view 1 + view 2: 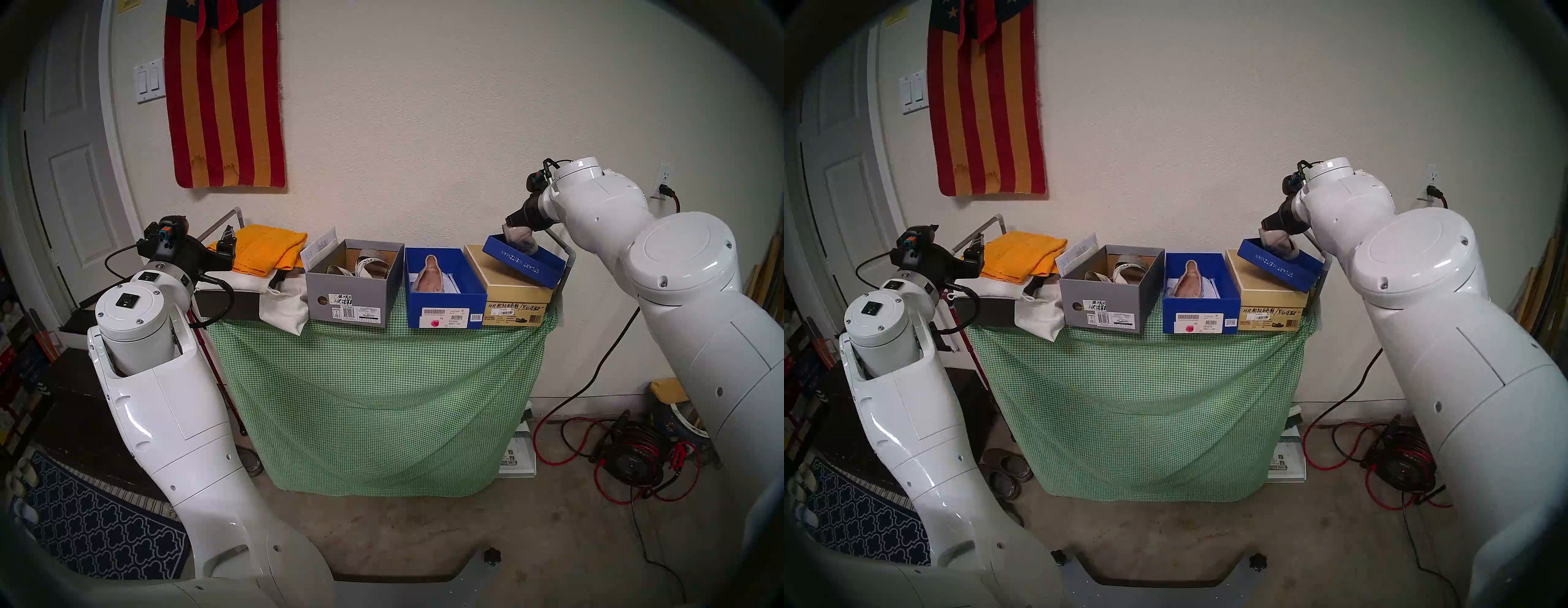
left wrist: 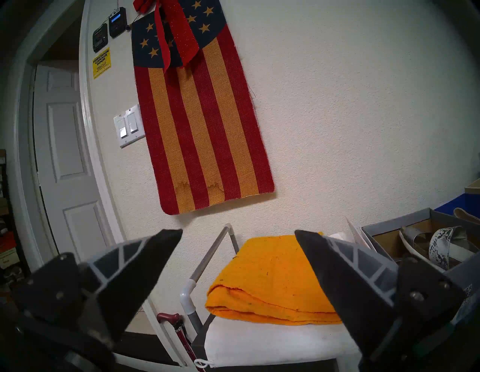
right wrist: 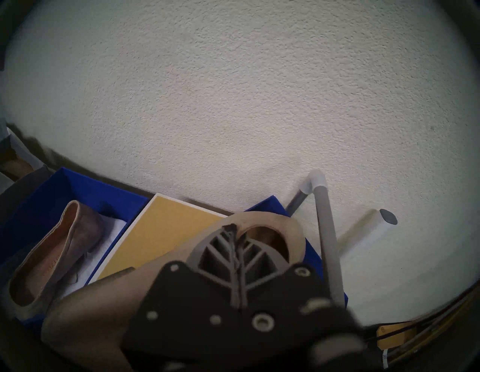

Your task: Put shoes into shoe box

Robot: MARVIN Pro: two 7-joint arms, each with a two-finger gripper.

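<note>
Home garage: garage-door sticker (image 2: 101, 63), concrete floor (image 1: 424, 535), cord reel (image 1: 632, 458).

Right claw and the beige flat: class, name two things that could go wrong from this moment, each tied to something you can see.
1. The right claw pinches only the held flat's edge above the tilted blue lid; the flat may slip or swing.
2. That lid sits askew on the tan box; a brush could knock it off.
3. The blue box already holds one flat; the second could land on it.
</note>
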